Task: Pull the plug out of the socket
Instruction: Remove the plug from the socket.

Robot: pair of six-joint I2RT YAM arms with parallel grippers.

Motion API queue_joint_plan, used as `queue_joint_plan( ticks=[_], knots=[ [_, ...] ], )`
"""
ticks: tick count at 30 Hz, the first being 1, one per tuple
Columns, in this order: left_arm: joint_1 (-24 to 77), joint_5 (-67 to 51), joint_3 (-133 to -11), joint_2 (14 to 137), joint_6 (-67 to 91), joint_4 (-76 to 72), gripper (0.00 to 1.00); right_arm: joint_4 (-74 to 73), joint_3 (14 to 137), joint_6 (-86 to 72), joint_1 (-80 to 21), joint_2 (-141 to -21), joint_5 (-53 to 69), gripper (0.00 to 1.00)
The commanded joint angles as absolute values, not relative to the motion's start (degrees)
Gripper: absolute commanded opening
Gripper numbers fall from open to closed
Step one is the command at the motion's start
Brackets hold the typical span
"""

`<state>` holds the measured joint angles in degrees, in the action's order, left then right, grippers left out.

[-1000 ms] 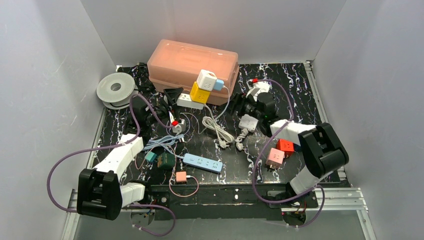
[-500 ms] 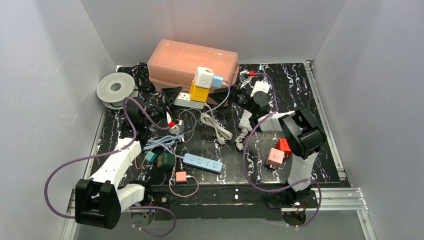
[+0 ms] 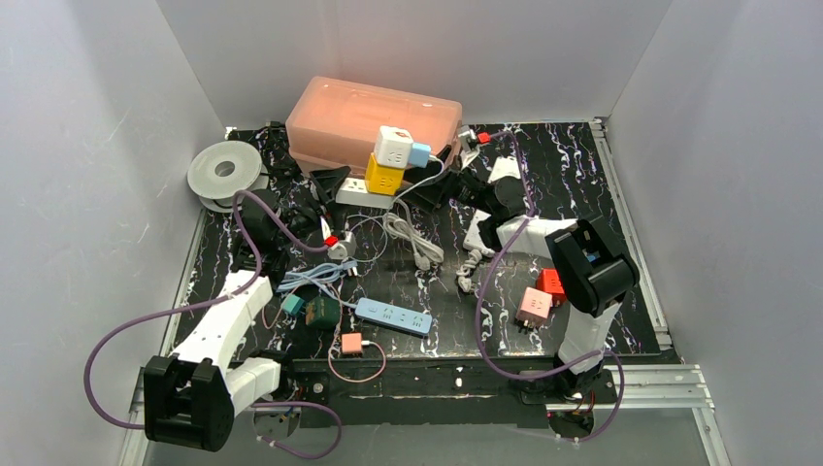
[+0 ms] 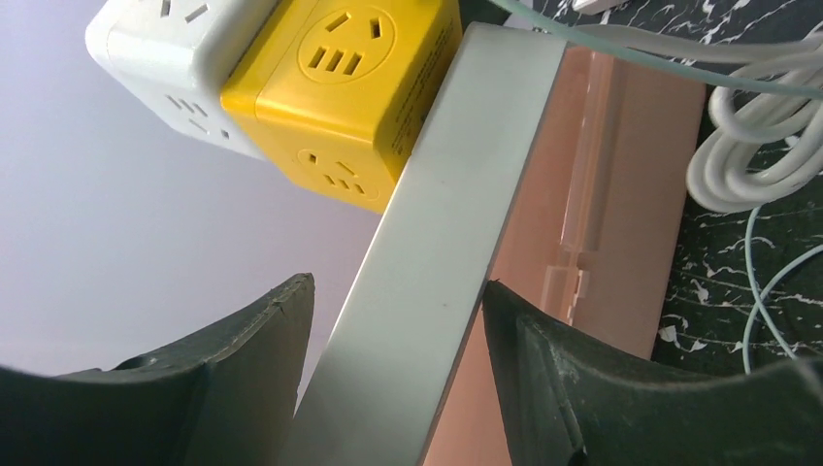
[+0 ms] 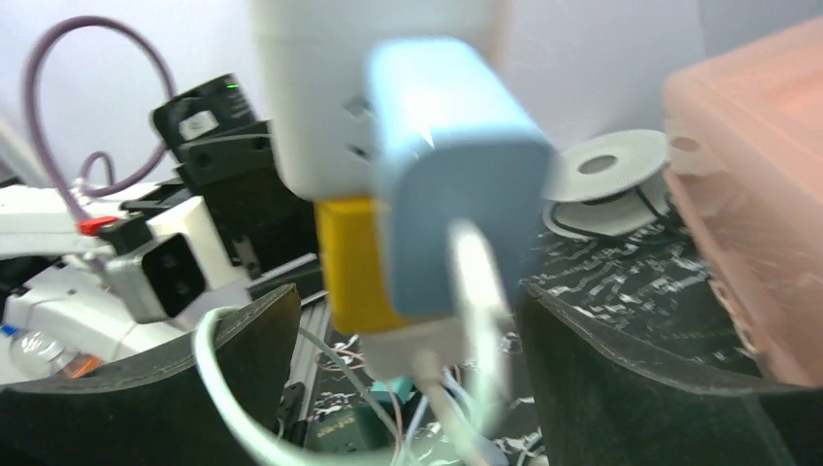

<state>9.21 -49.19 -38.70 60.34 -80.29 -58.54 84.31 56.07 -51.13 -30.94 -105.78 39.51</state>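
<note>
Right fingers bracket the blue plug — time to close and pull.

The blue plug [image 5: 456, 175] sits in the side of the white cube socket [image 3: 395, 148], which tops a stack of a yellow cube socket [image 3: 384, 179] and a power strip [image 4: 437, 262], by the pink box [image 3: 369, 112] at the far side of the worktop [image 3: 582, 165]. The left fingers [image 4: 243, 369] clench the strip. The right fingers [image 5: 602, 388] stand spread either side of the plug, not touching it. Best to advance until the pads cover the plug's body — not its white cord — then clench and draw straight back along the pins while the left braces the stack.
</note>
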Motion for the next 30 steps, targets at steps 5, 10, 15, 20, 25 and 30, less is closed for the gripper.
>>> queue_joint_plan(
  ticks=[5, 10, 15, 20, 25, 30],
  knots=[
    [10.7, -51.9, -44.8, 58.8, -79.2, -64.7, 0.00, 92.4, 58.1, -50.5, -35.4, -100.4, 43.9, 0.90],
    [11.1, -52.6, -44.4, 58.7, -79.1, -65.8, 0.00, 92.4, 58.8, -50.2, -36.1, -100.8, 40.4, 0.90],
    [11.8, -52.2, -45.3, 57.5, -76.6, -66.2, 0.00, 92.4, 60.1, -50.9, -36.6, -103.0, 39.5, 0.90],
    [11.9, -50.6, -46.5, 56.1, -74.5, -65.6, 0.00, 92.4, 59.1, -50.2, -36.5, -102.7, 37.0, 0.91],
    [12.0, -52.8, -44.4, 53.9, -73.6, -65.3, 0.00, 92.4, 64.8, -52.8, -36.5, -104.3, 37.1, 0.91],
    [12.0, -52.2, -44.2, 52.9, -72.8, -65.0, 0.00, 92.4, 67.1, -55.5, -36.4, -106.1, 36.7, 0.91]
  ],
)
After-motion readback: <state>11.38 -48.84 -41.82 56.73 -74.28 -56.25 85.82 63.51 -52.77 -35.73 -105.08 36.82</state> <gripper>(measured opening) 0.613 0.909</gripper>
